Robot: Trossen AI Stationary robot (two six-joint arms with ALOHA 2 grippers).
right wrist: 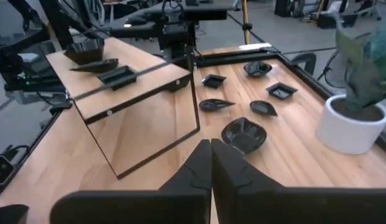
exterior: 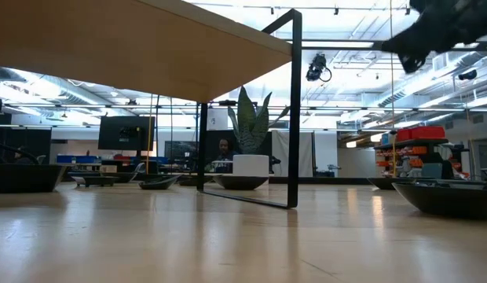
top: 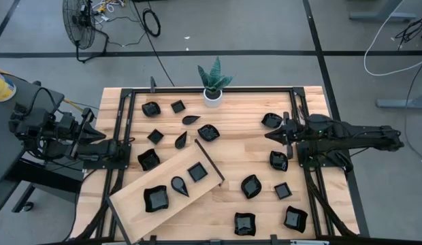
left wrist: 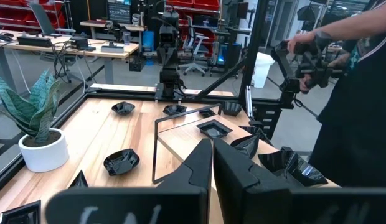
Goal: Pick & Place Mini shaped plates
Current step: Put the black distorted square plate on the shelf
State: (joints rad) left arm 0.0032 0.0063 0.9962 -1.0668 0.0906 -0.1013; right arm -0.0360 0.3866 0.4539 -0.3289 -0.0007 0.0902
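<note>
Glossy black mini plates lie scattered flat on the wooden table [top: 231, 146]. Three more sit on the raised wooden board [top: 167, 194]: a wavy plate [top: 156, 198], a teardrop plate [top: 180, 185] and a square plate [top: 197, 172]. My right gripper [top: 269, 135] [right wrist: 210, 149] is shut and empty, raised above the table's right half, as the low view [exterior: 416, 47] shows. It points left toward a wavy plate [right wrist: 244, 134] [top: 208, 133]. My left gripper [top: 129, 143] [left wrist: 212, 149] is shut and empty at the table's left edge, pointing right.
A white pot with a green plant [top: 213, 95] stands at the far edge. The board stands on thin black legs [right wrist: 196, 93], slanting across the near left. A black frame [top: 293, 109] runs round the table. A person [left wrist: 355, 93] stands beyond the table in the left wrist view.
</note>
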